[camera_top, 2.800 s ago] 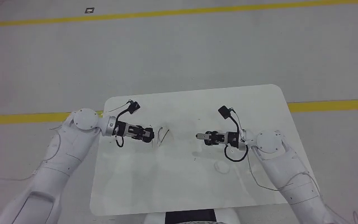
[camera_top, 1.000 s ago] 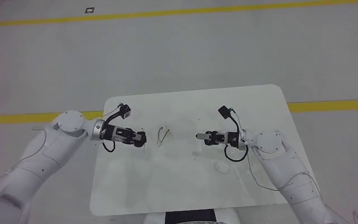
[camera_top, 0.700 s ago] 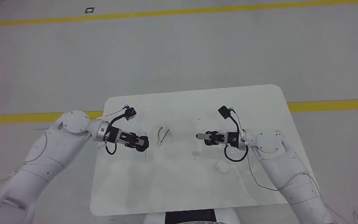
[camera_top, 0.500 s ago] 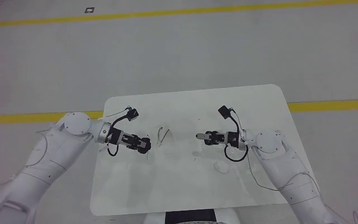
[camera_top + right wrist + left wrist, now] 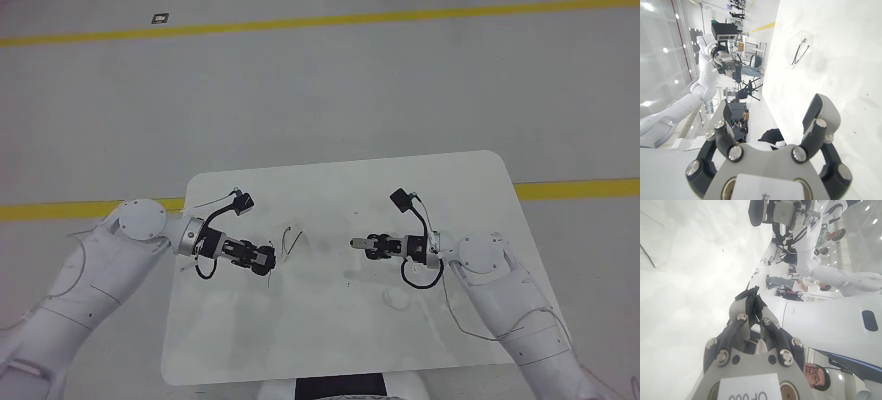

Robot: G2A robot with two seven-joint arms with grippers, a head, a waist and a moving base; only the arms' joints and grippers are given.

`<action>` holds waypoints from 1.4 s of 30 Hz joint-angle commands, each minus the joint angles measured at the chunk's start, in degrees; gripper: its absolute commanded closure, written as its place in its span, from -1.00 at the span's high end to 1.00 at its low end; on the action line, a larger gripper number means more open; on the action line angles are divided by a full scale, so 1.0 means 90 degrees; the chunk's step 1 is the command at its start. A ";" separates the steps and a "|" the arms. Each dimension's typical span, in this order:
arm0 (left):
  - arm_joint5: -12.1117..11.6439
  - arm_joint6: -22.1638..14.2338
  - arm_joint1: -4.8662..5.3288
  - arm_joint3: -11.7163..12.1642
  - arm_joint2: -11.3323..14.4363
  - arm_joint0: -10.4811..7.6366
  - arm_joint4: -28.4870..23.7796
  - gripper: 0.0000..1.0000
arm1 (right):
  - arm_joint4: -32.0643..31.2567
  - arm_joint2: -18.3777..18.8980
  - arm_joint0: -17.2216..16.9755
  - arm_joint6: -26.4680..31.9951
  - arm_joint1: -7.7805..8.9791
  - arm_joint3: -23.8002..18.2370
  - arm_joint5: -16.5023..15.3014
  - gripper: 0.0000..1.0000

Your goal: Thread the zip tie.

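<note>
Zip ties [image 5: 291, 241] lie in a shallow clear box [image 5: 300, 236] near the middle of a white table [image 5: 450, 320], seen from above. The left gripper [image 5: 272, 262] sits just beside the box, on its left and a little nearer the robot. The right gripper [image 5: 353, 243] is level with the box on the opposite side and farther from it. Both arms point inward, toward each other.

From the left wrist, the left gripper [image 5: 754, 298] has its black-padded jaws pressed together over the pale table [image 5: 687, 294]. One dark zip tie [image 5: 647, 255] shows as a thin slanted line at the picture's edge, inside the clear box [image 5: 662, 247]. It lies apart from the fingertips.

From the right wrist, the right gripper [image 5: 772, 106] holds its jaws wide open, ribbed pads [image 5: 811, 111] facing each other, above the table [image 5: 829, 85]. Ahead of it stands the clear box [image 5: 808, 56] with two black zip ties [image 5: 799, 51] side by side (their small heads point the same way, and the strips meet at the far ends). Over the table, the left gripper [image 5: 737, 75] hangs with its dark fingers closed.
</note>
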 commanded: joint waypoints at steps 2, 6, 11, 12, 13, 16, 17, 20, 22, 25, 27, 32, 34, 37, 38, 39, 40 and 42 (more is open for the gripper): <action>0.0000 0.0000 0.0012 -0.0018 0.0176 -0.0125 -0.0275 -1.00 | 0.0003 0.0000 0.0000 0.0001 0.0000 0.0000 0.0000 1.00; 0.0000 0.0000 0.0017 -0.0045 0.0455 -0.0300 -0.0607 -1.00 | 0.0003 0.0000 0.0000 0.0001 0.0000 0.0000 0.0000 1.00; 0.0000 0.0000 0.0013 -0.0024 0.0727 -0.0481 -0.1088 -1.00 | 0.0003 0.0000 0.0000 0.0001 0.0000 0.0000 0.0000 1.00; 0.0000 0.0000 0.0013 -0.0024 0.0727 -0.0481 -0.1088 -1.00 | 0.0003 0.0000 0.0000 0.0001 0.0000 0.0000 0.0000 1.00; 0.0000 0.0000 0.0013 -0.0024 0.0727 -0.0481 -0.1088 -1.00 | 0.0003 0.0000 0.0000 0.0001 0.0000 0.0000 0.0000 1.00; 0.0000 0.0000 0.0013 -0.0024 0.0727 -0.0481 -0.1088 -1.00 | -0.0046 -0.0081 -0.0019 -0.0056 -0.0004 -0.0076 0.0003 1.00; 0.0000 0.0000 0.0013 -0.0024 0.0727 -0.0481 -0.1088 -1.00 | -0.0137 -0.0163 0.0023 0.0009 -0.0003 -0.0140 0.0037 1.00; 0.0000 0.0000 0.0013 -0.0024 0.0727 -0.0481 -0.1088 -1.00 | -0.0306 -0.0377 0.0227 0.0238 -0.0007 -0.0183 0.0214 1.00; 0.0000 0.0000 0.0013 -0.0024 0.0727 -0.0481 -0.1088 -1.00 | -0.0452 -0.0550 0.0404 0.0391 -0.0018 -0.0182 0.0380 1.00; 0.0000 0.0000 0.0013 -0.0024 0.0727 -0.0481 -0.1088 -1.00 | -0.0648 -0.0899 0.0749 0.0595 -0.0061 -0.0161 0.0641 1.00; 0.0000 0.0000 0.0013 -0.0024 0.0727 -0.0481 -0.1088 -1.00 | -0.0832 -0.1168 0.1016 0.0633 -0.0106 -0.0146 0.0837 1.00; 0.0000 0.0000 0.0013 -0.0024 0.0727 -0.0481 -0.1088 -1.00 | -0.0855 -0.1727 0.1601 0.0597 -0.0249 -0.0050 0.1087 1.00; 0.0000 0.0000 0.0013 -0.0024 0.0727 -0.0481 -0.1088 -1.00 | -0.0838 -0.1899 0.1813 0.0540 -0.0304 0.0060 0.1158 1.00; 0.0000 0.0000 0.0013 -0.0024 0.0727 -0.0481 -0.1088 -1.00 | -0.0731 -0.2037 0.2037 0.0374 -0.0369 0.0235 0.1165 1.00; 0.0000 0.0000 0.0013 -0.0024 0.0727 -0.0481 -0.1088 -1.00 | -0.0707 -0.2027 0.2046 0.0318 -0.0373 0.0247 0.1158 1.00; 0.0000 0.0000 0.0013 -0.0024 0.0727 -0.0481 -0.1088 -1.00 | -0.0707 -0.2027 0.2046 0.0318 -0.0373 0.0247 0.1158 1.00; 0.0000 0.0000 0.0013 -0.0024 0.0727 -0.0481 -0.1088 -1.00 | -0.0707 -0.2027 0.2046 0.0318 -0.0373 0.0247 0.1158 1.00; 0.0000 0.0000 0.0013 -0.0024 0.0727 -0.0481 -0.1088 -1.00 | -0.0707 -0.2027 0.2046 0.0318 -0.0373 0.0247 0.1158 1.00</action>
